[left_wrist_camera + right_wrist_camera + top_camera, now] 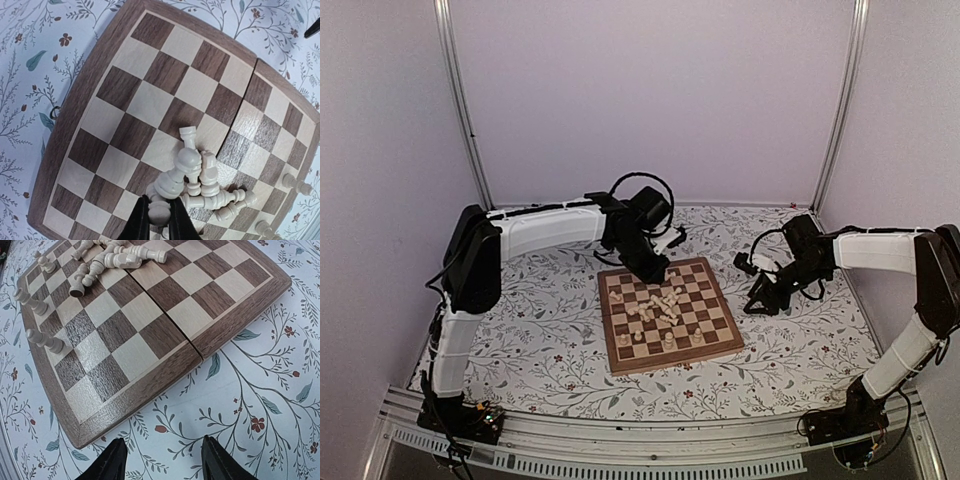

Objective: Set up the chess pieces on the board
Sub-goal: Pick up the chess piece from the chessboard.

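Observation:
The board (705, 282) lies in the middle of the table, with a heap of cream chess pieces (660, 308) lying on its centre and a few standing near its front edge. My left gripper (653, 270) hangs over the board's far side; in the left wrist view it (159, 214) is shut on the base of one chess piece (182, 170) that sticks out over the heap. My right gripper (757, 303) is open and empty over the cloth just right of the board; in its view (162, 460) the board's border (150, 385) lies ahead.
A floral tablecloth (540, 330) covers the table. Purple walls and two metal posts (465, 110) close in the back and sides. Standing pieces (45, 340) line one edge of the board in the right wrist view.

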Available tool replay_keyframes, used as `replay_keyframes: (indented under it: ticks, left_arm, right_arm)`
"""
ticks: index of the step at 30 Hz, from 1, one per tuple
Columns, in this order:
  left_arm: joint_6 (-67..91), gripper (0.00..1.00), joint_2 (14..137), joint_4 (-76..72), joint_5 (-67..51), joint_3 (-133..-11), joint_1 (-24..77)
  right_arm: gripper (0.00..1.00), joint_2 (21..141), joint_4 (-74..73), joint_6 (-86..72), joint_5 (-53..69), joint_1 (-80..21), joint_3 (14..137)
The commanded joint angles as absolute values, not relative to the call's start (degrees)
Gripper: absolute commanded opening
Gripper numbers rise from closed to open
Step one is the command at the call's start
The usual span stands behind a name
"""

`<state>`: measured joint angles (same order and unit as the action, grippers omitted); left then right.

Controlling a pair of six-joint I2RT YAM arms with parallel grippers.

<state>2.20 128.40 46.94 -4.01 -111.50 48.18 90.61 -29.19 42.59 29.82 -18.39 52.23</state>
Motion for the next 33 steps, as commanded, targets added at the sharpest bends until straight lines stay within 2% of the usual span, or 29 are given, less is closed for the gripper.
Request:
replay_keyframes:
  ticks: [1,5,9,12,23,33]
  left_arm:
    - [0.4,0.06,126.0,43.3,-7.7,-108.6,47.5]
    - [0.6,0.05,123.8,38.3,-9.5,-106.0,47.5]
    - [2.5,0.05,123.5,36.7,-9.7,-106.3,47.5]
    - [4.6,0.06,123.0,35.5,-10.8,-105.8,47.5]
    - [9.6,0.06,120.8,31.0,-13.6,-103.6,47.6]
    - [10.0,0.07,121.1,31.2,-14.9,-103.6,47.7]
  right_arm:
    - [0.55,89.1,-28.0,35.5,37.6,-18.8,58.0]
    - [0.57,92.7,-29.4,26.2,47.2,-18.8,66.9]
    - [0.56,105.6,-34.8,20.1,59.8,-18.7,77.4]
    - [0.56,111.1,-34.3,14.9,64.1,-18.8,80.8]
    - [0.5,118.4,-30.2,4.7,75.6,-19.8,85.5]
    - [0.42,121.3,-28.6,3.0,76.0,-23.1,87.0]
